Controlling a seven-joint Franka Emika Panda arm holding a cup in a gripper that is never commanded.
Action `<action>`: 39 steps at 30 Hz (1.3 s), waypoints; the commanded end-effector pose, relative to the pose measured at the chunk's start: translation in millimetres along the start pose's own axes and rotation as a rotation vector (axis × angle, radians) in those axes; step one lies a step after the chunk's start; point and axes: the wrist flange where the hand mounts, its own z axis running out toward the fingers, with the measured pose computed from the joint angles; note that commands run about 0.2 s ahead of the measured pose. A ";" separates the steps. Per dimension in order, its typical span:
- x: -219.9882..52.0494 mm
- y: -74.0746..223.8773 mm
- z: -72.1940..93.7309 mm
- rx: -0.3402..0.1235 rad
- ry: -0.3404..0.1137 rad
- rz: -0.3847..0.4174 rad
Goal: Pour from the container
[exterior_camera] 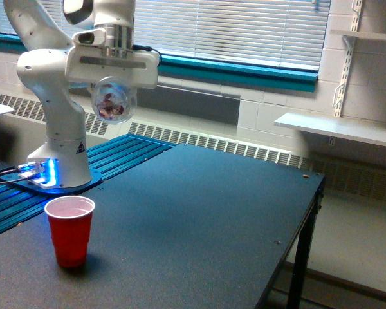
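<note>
Gripper (114, 96) clamped on the container (114, 101): small clear round cup, tipped on its side, pinkish-brown candies visible inside. It hangs in the air well above the red cup (70, 230), offset toward the exterior view's right.

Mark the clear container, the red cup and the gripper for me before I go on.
clear container (114, 100), exterior view, on its see-through side with the candies behind it.
red cup (70, 237), exterior view, on its outer wall.
gripper (114, 84), exterior view, midway between its fingertips, at the container's top.
</note>
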 end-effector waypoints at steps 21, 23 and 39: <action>37.1 -1.9 55.7 -0.012 -0.035 -0.078; 41.8 -1.7 58.4 -0.015 -0.039 -0.075; 89.3 17.8 78.7 -0.088 -0.080 0.024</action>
